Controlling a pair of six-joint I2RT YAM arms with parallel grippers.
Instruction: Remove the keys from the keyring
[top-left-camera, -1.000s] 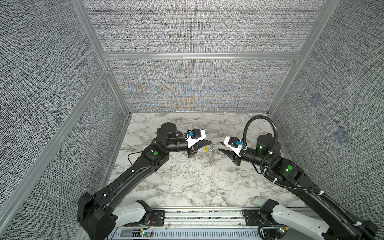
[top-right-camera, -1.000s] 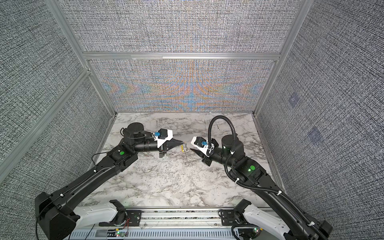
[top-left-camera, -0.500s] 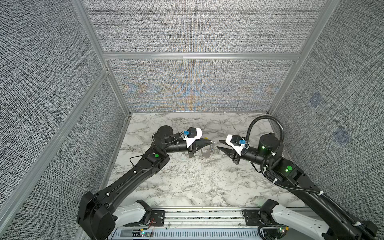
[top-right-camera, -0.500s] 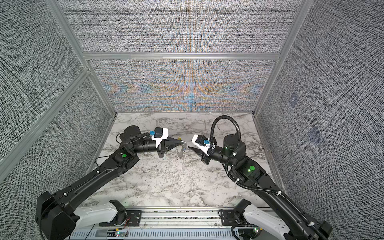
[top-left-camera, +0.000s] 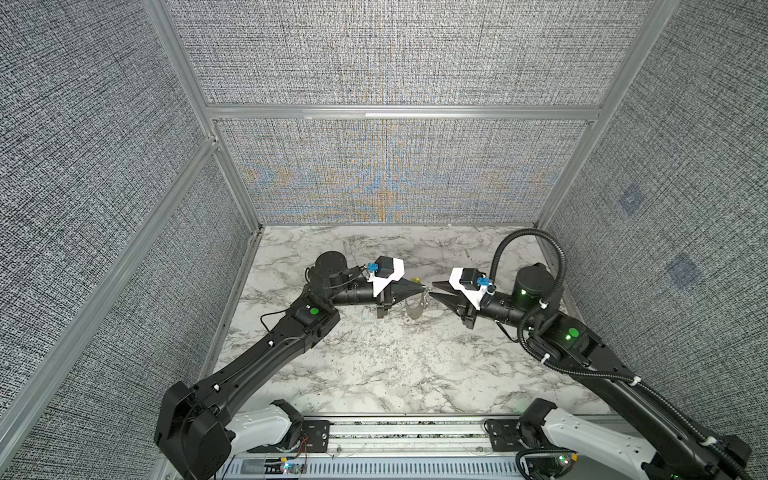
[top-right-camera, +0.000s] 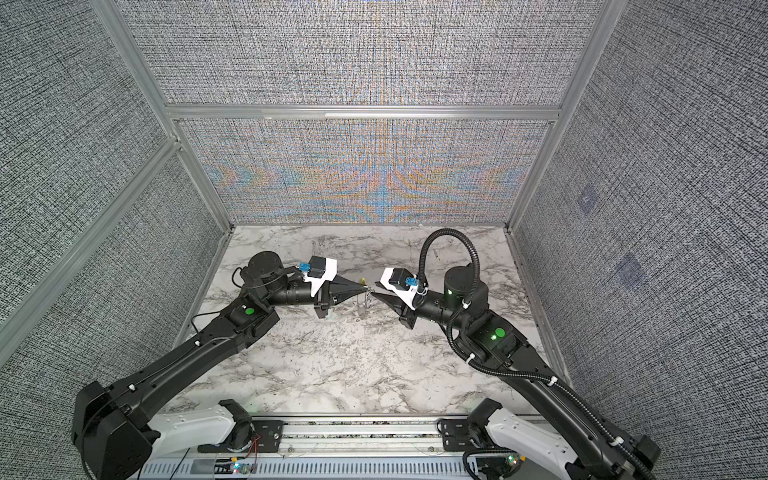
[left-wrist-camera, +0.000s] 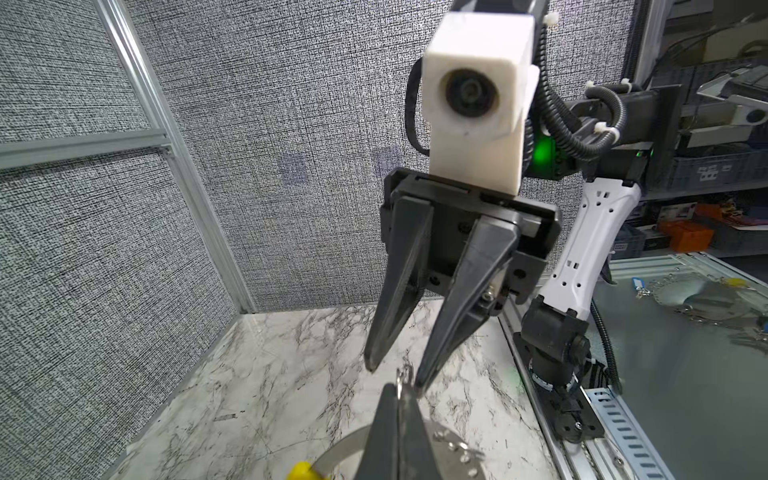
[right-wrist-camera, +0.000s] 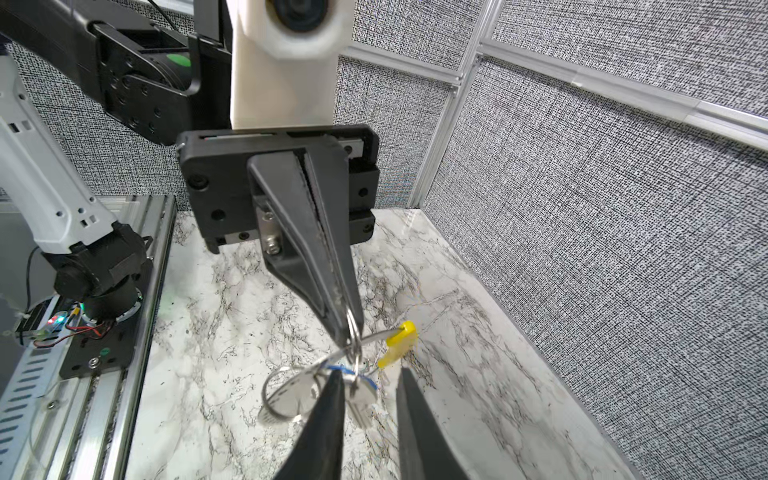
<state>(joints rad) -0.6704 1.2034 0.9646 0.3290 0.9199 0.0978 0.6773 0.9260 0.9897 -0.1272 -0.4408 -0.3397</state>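
My left gripper (top-left-camera: 422, 287) (right-wrist-camera: 351, 332) is shut on thin wire loops at the top of the keyring. The keyring's grey hoop (right-wrist-camera: 276, 395) (top-left-camera: 417, 309) (top-right-camera: 362, 307) hangs under it above the marble. Its yellow sleeve (right-wrist-camera: 401, 337) (left-wrist-camera: 301, 471) sticks out to one side. A blue-headed key (right-wrist-camera: 365, 379) and a pale silvery key (right-wrist-camera: 360, 405) dangle from the loops. My right gripper (right-wrist-camera: 370, 372) (top-left-camera: 432, 290) (left-wrist-camera: 395, 374) is open, tip to tip with the left. One of its fingers (right-wrist-camera: 328, 415) covers part of the keys, and the silvery key shows in the gap.
The marble table (top-left-camera: 374, 374) is boxed in by grey fabric walls (top-left-camera: 386, 174) on three sides. A metal rail (top-left-camera: 395, 432) with both arm bases runs along the front. In the left wrist view a metal sheet with loose rings and tags (left-wrist-camera: 685, 299) lies outside the cell.
My right gripper has come left up to the left gripper's tips, and its jaws have narrowed. The left arm has shifted slightly with the keyring, which has turned more face-on.
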